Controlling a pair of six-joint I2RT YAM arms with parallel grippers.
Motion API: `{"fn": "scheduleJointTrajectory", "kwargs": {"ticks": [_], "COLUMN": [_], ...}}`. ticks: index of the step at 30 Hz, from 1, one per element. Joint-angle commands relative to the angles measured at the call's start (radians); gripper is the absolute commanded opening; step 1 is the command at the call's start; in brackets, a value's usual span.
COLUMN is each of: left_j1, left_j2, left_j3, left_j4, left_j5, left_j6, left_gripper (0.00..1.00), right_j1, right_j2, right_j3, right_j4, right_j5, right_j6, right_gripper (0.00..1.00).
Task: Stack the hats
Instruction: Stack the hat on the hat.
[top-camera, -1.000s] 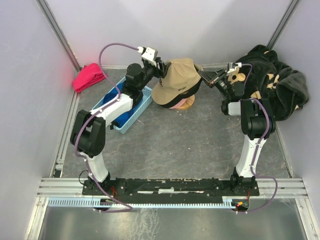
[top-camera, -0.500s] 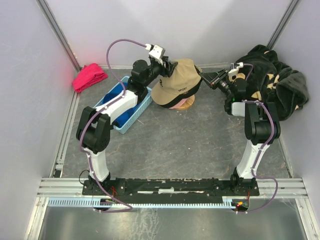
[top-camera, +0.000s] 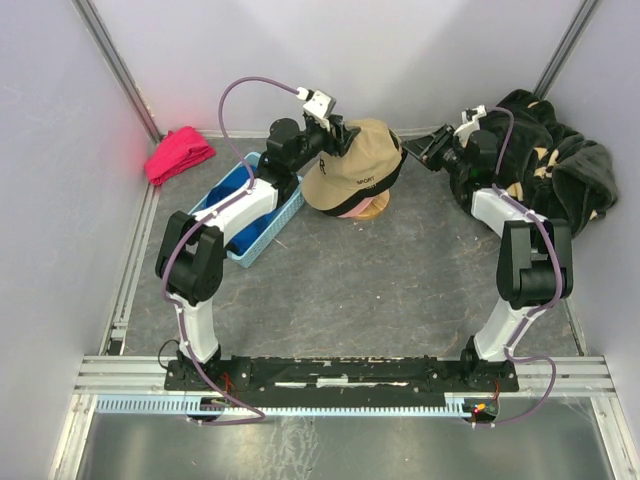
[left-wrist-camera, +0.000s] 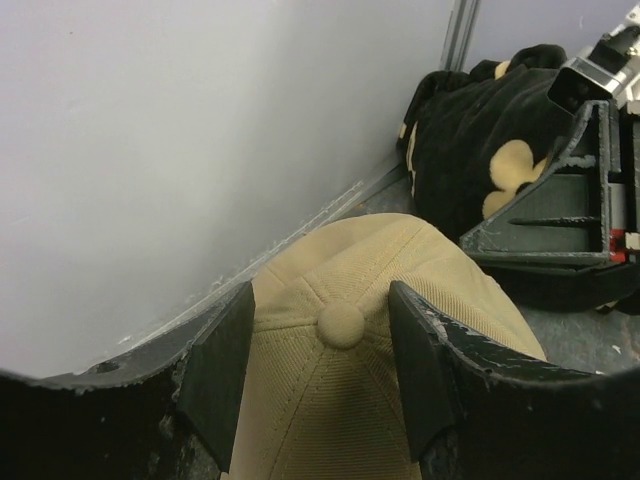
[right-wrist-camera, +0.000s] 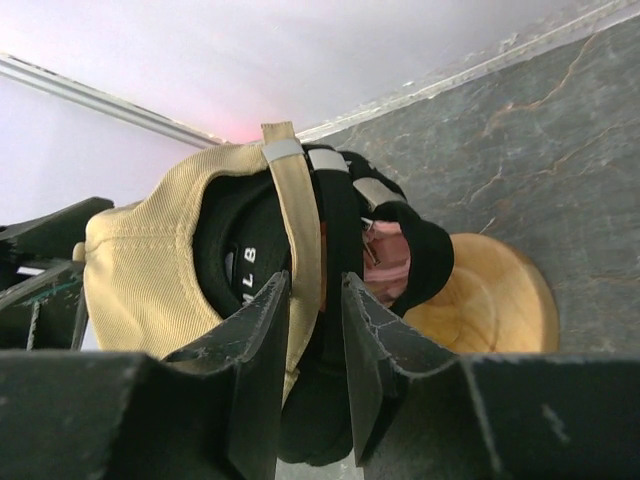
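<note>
The hats are stacked on a wooden head form (right-wrist-camera: 490, 300): a tan hat (top-camera: 355, 170) on top, a black hat (right-wrist-camera: 225, 240) inside it and a pink hat (right-wrist-camera: 385, 255) below. My left gripper (top-camera: 340, 138) is open at the back of the stack. In the left wrist view its fingers straddle the button on the tan hat's crown (left-wrist-camera: 400, 250), and the cloth between them is not pinched. My right gripper (top-camera: 420, 150) is open, a little to the right of the stack. In the right wrist view the tan and black rear straps show through the gap of my right gripper (right-wrist-camera: 315, 280).
A blue basket (top-camera: 285, 215) stands left of the stack, under my left arm. A red-pink cloth bundle (top-camera: 180, 152) lies in the far left corner. Big black plush fabric with beige flowers (top-camera: 555, 165) fills the far right corner behind my right arm. Walls close in at the back.
My right gripper has opened and let go of the hats' rear straps. My left gripper has shifted right over the tan hat's crown.
</note>
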Motion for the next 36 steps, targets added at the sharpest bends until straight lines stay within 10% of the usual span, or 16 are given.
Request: {"fn": "scheduleJointTrajectory", "kwargs": {"ticks": [1, 36], "left_j1": [-0.015, -0.03], "left_j2": [0.013, 0.039], "left_j3": [0.053, 0.085], "left_j4": [-0.01, -0.016], "left_j5": [0.045, 0.058], "left_j6": [0.011, 0.015], "left_gripper": [0.63, 0.63], "right_j1": [0.019, 0.104], "right_j2": [-0.04, 0.015], "right_j3": [0.118, 0.369], "right_j4": [-0.162, -0.506], "right_j5": [0.045, 0.268], "right_j6": [-0.133, -0.425], "right_gripper": [0.36, 0.36]}}
